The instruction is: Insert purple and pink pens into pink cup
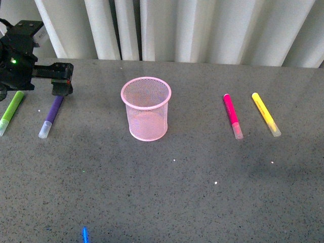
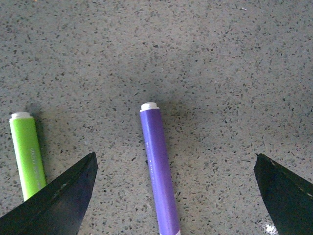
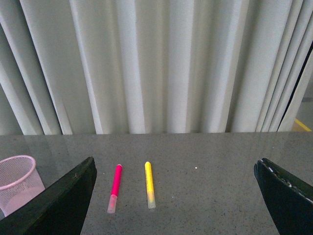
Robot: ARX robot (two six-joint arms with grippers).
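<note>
- The left hand (image 2: 174,157) is wide open and holds nothing; in the left wrist view its two dark fingers (image 2: 63,200) stand one on each side of the purple pen (image 1: 52,114).
- In the front view this hand is above the far end of the purple pen, at the left of the grey speckled surface (image 1: 202,192). It does not touch the pen.
- The purple pen lies flat, with its pale cap toward the robot. The lime-green pen (image 1: 11,111) lies just beside it, further left.
- The pink cup (image 1: 148,124) stands upright near the middle of the surface, well apart from all pens.
- The pink pen (image 1: 231,114) lies flat to the right of the cup, also with its pale cap toward the robot. The yellow pen (image 1: 265,114) lies near it, further right.
- The right hand (image 3: 174,160) shows only in the right wrist view. It is wide open, has hold of nothing and faces the pink and yellow pens and a white curtain (image 3: 171,63).
- A small blue thing (image 1: 85,235) is at the near edge; we cannot tell what it is.
</note>
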